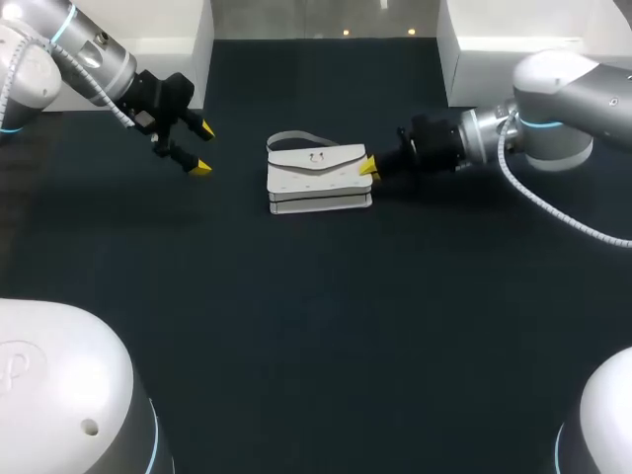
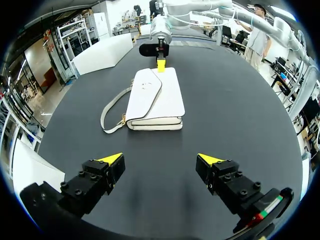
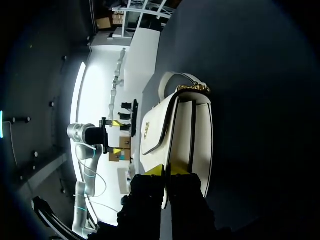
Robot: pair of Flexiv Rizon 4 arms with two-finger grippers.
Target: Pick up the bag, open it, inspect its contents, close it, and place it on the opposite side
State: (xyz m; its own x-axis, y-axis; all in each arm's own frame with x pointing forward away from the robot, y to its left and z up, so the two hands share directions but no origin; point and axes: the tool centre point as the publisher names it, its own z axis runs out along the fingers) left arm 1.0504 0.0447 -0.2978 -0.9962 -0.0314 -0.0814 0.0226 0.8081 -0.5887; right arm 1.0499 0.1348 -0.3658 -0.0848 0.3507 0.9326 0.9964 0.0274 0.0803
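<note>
Spanning the scene, one dark matte desk (image 1: 316,326) holds one white leather flap handbag (image 1: 318,178), centred. Two tools: left tool (image 1: 201,148) apart, well left; right tool (image 1: 368,167) together at the handbag's right edge.

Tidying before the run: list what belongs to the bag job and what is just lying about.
Job: white bag, its strap, left pincer, right pincer.
Lying about: far-left white box, far-right white box.

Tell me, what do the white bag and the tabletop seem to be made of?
The bag looks like smooth white leather or faux leather: stiff panels, faint sheen. The table seems covered in a dark matte mat or cloth, since it shows no glare.
</note>
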